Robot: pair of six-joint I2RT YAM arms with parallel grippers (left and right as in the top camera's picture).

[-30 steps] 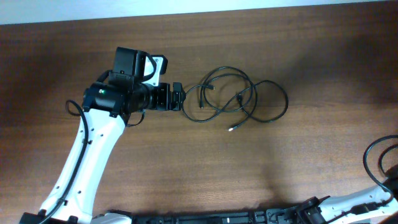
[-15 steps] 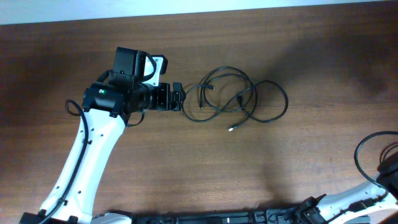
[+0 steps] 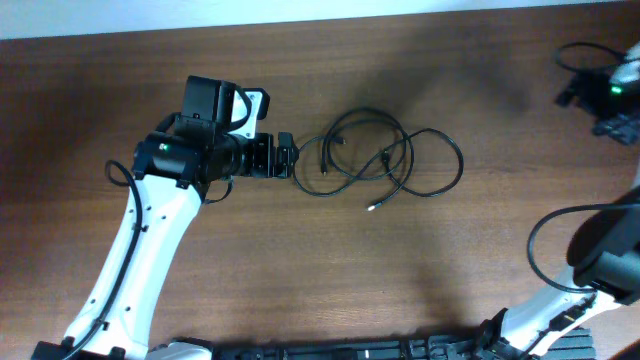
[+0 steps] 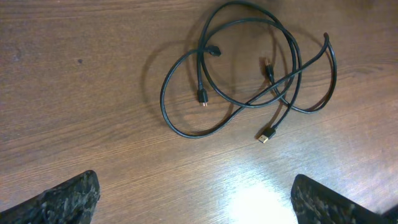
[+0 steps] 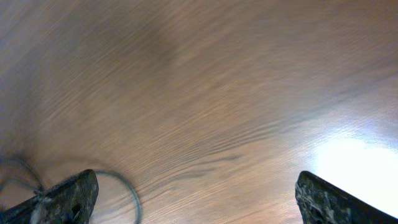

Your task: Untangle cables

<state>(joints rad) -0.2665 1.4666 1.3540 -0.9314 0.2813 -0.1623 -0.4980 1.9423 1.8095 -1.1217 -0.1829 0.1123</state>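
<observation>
The cables (image 3: 380,158) lie as one loose tangle of thin black loops on the wooden table (image 3: 300,270), with a light-tipped plug (image 3: 373,208) at the near side. My left gripper (image 3: 290,157) rests just left of the tangle, open and empty. In the left wrist view the cables (image 4: 249,68) lie ahead of the left gripper (image 4: 194,190), clear of both fingers, with a gold-tipped plug (image 4: 266,135). My right gripper (image 5: 196,186) is open over bare wood. A blurred thin cord (image 5: 127,186) curves beside its left finger. The right arm (image 3: 610,90) is blurred at the far right.
Thick black robot wiring (image 3: 560,240) loops beside the right arm's base at the near right. The table's far edge (image 3: 320,15) runs along the top of the overhead view.
The right arm has swung from the near right corner up to the far right of the table. The left arm and the cables have not moved.
</observation>
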